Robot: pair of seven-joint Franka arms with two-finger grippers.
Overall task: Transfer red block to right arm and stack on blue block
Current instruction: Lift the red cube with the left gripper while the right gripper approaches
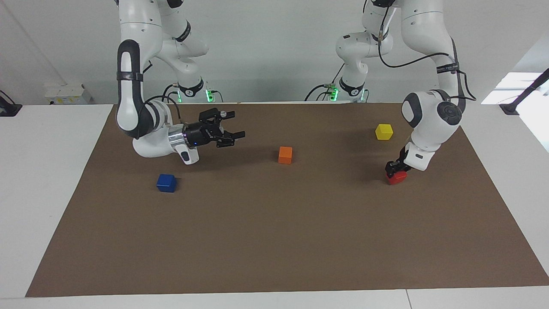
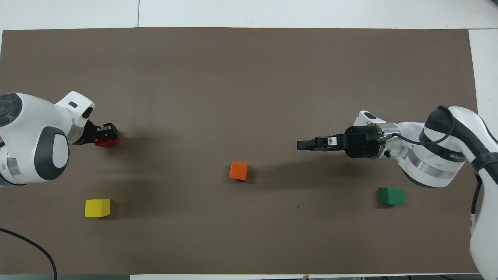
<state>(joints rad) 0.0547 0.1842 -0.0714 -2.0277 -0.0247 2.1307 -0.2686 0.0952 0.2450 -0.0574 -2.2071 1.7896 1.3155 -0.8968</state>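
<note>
The red block (image 1: pixel 397 177) (image 2: pixel 105 142) sits on the brown mat toward the left arm's end, farther from the robots than the yellow block. My left gripper (image 1: pixel 391 167) (image 2: pixel 110 131) reaches down onto it and is shut on its top part. The blue block (image 1: pixel 166 183) rests on the mat toward the right arm's end; the right arm hides it in the overhead view. My right gripper (image 1: pixel 233 139) (image 2: pixel 300 145) hangs open and empty over bare mat, pointing sideways toward the orange block.
An orange block (image 1: pixel 285 155) (image 2: pixel 238 170) lies mid-mat. A yellow block (image 1: pixel 384 131) (image 2: pixel 97 207) sits near the left arm. A green block (image 2: pixel 391 196) lies near the right arm, hidden by that arm in the facing view. The brown mat (image 1: pixel 274 240) covers most of the table.
</note>
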